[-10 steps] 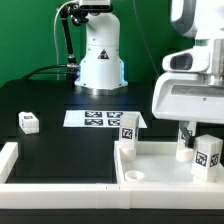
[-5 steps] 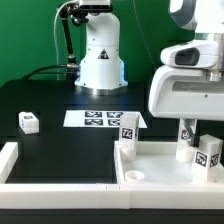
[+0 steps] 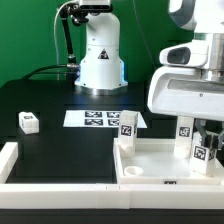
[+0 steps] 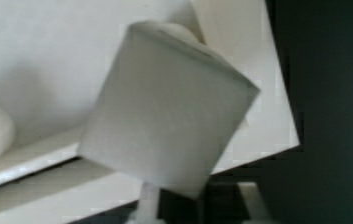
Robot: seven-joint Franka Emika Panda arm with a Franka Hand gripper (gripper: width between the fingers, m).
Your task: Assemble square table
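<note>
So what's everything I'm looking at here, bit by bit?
table top: one, white, rimmed tray, front of the exterior view's right
legs: four, white, tagged; one alone at the exterior view's left, one by the top's far corner, two at the exterior view's right
marker board: one, white, flat, mid-table
border wall: one, white, low, front edge
table: one, black
arm: one, white, above the top
gripper: one, shut, close against a leg
</note>
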